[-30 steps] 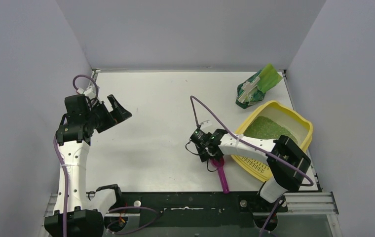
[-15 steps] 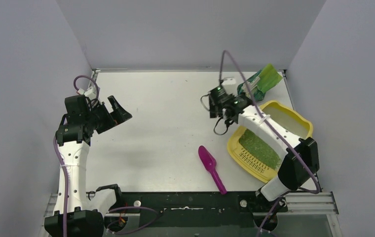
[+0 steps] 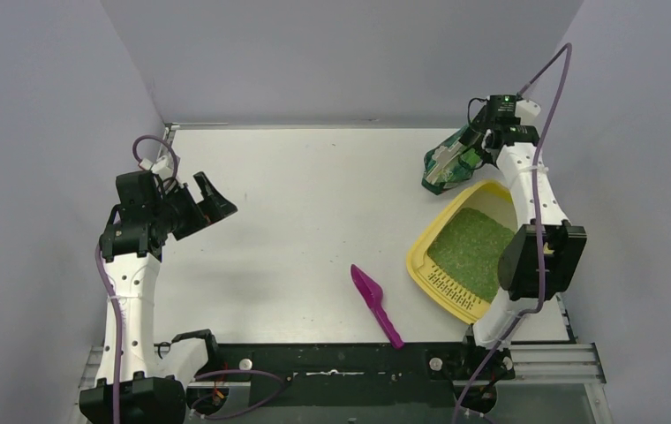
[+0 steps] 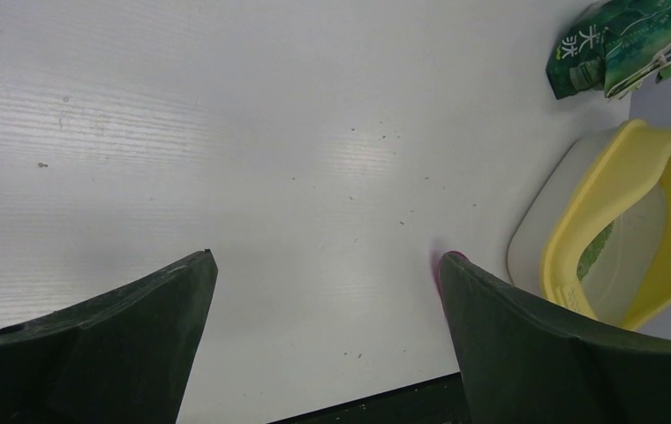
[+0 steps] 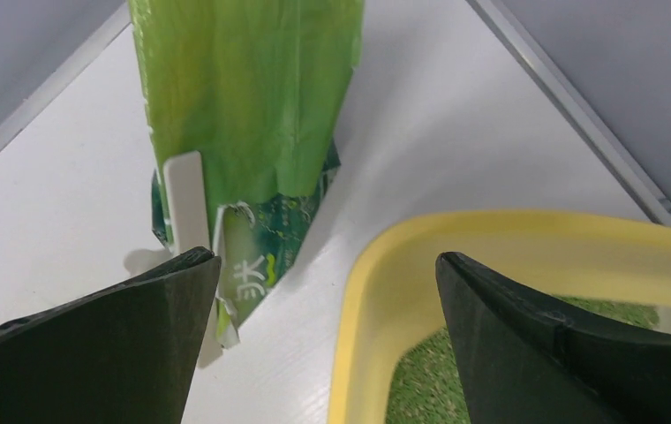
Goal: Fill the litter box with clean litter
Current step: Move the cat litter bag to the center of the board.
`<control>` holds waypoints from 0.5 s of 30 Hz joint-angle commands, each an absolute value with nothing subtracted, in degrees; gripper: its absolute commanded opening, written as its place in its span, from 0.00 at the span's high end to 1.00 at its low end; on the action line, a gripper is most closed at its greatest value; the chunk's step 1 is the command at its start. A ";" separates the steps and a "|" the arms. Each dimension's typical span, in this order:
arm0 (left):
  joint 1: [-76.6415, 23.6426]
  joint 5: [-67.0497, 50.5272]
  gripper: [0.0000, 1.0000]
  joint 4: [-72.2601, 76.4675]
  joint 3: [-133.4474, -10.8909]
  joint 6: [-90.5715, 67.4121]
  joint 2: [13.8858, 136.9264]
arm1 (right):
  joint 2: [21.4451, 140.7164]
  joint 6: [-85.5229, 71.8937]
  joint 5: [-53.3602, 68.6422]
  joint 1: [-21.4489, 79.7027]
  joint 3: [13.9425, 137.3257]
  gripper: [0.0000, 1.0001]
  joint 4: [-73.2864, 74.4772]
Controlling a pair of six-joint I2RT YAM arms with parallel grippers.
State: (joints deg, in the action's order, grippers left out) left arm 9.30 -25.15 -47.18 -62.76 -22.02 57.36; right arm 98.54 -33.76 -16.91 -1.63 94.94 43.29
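1. My right gripper (image 3: 478, 146) is spread wide, with no grip on anything. It hangs at the far right corner of the table (image 3: 314, 203), close to the back wall (image 3: 341, 62) and the side wall.
2. Right under and ahead of it lies the bag (image 5: 244, 88). Its light-green top runs away from my fingers (image 5: 94, 344), and its dark printed end points back at them. I cannot tell whether either finger touches it.
3. A white clip (image 5: 182, 203) sits across the bag, just beside my left fingertip.
4. The box (image 5: 508, 234) lies just behind this gripper, toward my base, with its yellow rim under my right finger. A thin strip of table separates it from the bag.
5. The litter (image 3: 473, 247) is in the box, spread over its floor up to the grate (image 3: 447, 291) at the near end.
6. My right forearm crosses above the box's right side and hides that stretch of rim from the top camera.
7. The scoop (image 3: 376, 305) lies flat on the table well behind the right gripper. It is near the box's left side but apart from it, with its bowl pointing away from me and its handle toward my bases.
8. My left gripper (image 3: 213, 199) is also wide open and holds nothing. It hovers above the table's left part, well away from everything else.
9. From the left gripper (image 4: 325, 258), the box (image 4: 597, 203) and bag (image 4: 614, 44) lie far off to the right across bare table.
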 commanded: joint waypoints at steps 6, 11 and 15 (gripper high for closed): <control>9.14 -27.31 0.03 -47.01 -64.01 -20.52 56.08 | 108.86 -35.18 -10.63 -2.78 109.20 0.06 41.14; 9.05 -27.82 0.03 -47.25 -63.95 -20.36 56.50 | 112.00 -35.34 -9.81 -2.67 112.61 0.09 40.66; 9.05 -27.99 0.03 -46.97 -63.58 -20.40 56.85 | 116.44 -34.78 -9.60 -2.59 116.39 0.14 42.42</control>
State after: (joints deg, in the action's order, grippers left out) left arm 9.15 -26.20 -47.92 -62.76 -21.61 57.17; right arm 113.03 -34.98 -9.80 -2.59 111.20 43.09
